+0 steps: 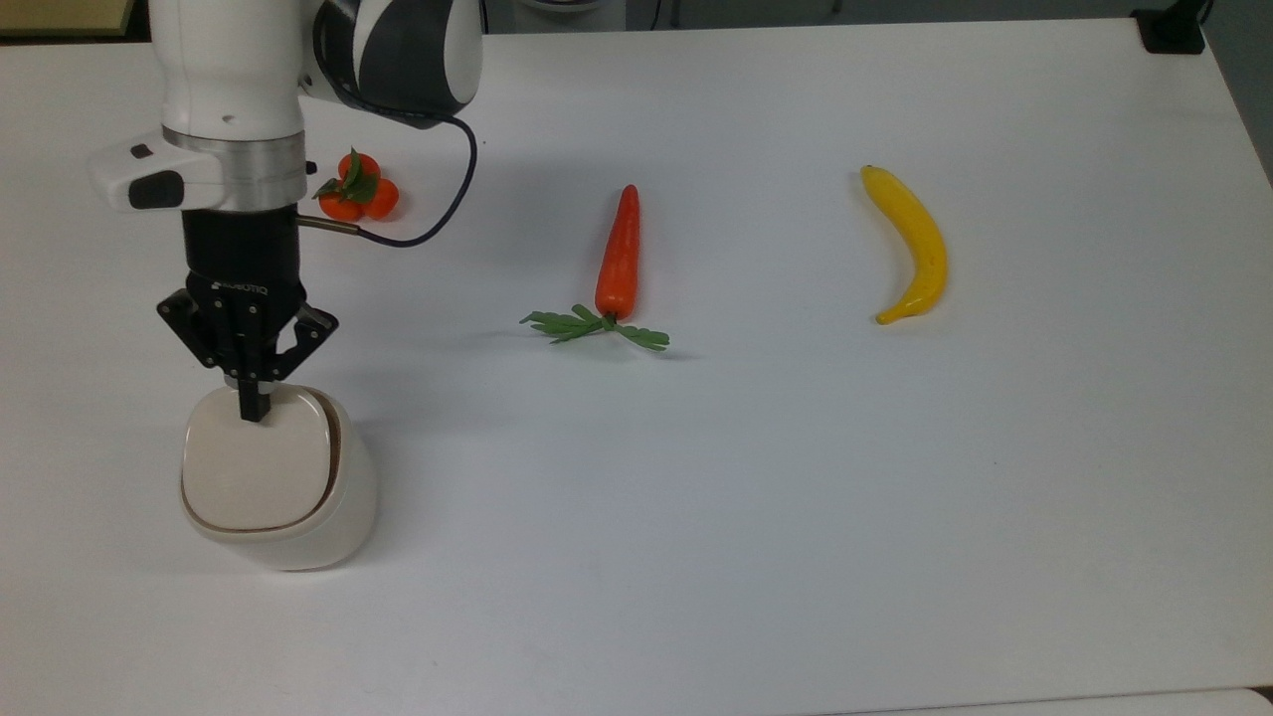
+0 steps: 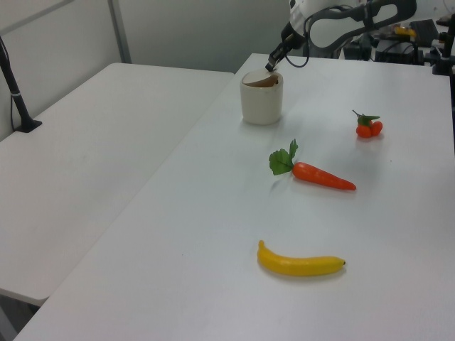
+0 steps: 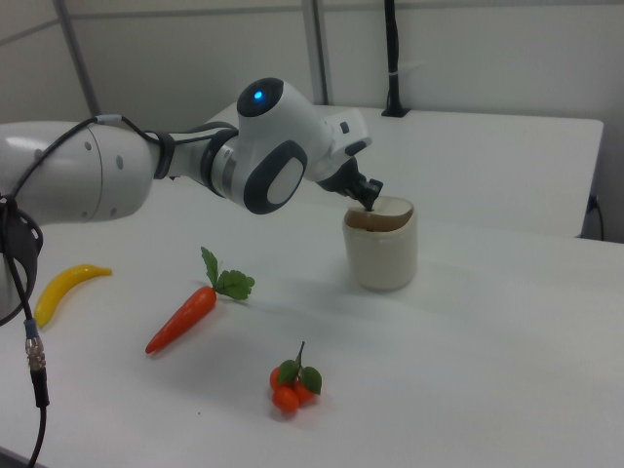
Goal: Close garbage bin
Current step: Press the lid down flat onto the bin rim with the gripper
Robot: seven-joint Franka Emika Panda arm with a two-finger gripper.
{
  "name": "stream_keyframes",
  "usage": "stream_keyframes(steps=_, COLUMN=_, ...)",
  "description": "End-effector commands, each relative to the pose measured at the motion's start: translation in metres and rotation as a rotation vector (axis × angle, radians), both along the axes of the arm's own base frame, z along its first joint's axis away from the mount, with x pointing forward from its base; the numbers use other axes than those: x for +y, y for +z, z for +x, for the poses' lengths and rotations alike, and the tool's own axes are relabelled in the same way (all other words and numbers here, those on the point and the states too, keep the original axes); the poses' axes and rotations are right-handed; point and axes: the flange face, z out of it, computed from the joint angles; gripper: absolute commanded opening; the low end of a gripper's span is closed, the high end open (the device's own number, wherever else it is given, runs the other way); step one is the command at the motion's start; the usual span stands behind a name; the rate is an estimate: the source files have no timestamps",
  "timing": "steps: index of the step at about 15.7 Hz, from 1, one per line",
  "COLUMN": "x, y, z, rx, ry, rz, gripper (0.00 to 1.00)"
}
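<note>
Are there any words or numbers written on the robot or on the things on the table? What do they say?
"ROBOTIQ": small white letters on the black gripper body in the top view, above the gripper and the cream-white plastic garbage bin; only just readable.
Nothing is written on the bin, the orange toy carrot, the yellow toy banana or the small orange fruits with green leaves.
</note>
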Motion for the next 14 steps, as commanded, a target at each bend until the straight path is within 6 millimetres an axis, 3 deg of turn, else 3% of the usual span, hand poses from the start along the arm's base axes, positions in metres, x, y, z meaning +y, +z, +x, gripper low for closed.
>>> stream_keyframes(steps=1, x=0.007, y=-0.004, z=-0.007, rx=0.033, ry=0.037, rz=-0.009, gripper=0.0)
stream_keyframes(steps=14, x=0.001, y=-0.044, z=-0.003, rx=0.091, ry=0.047, rz=-0.034, gripper=0.0)
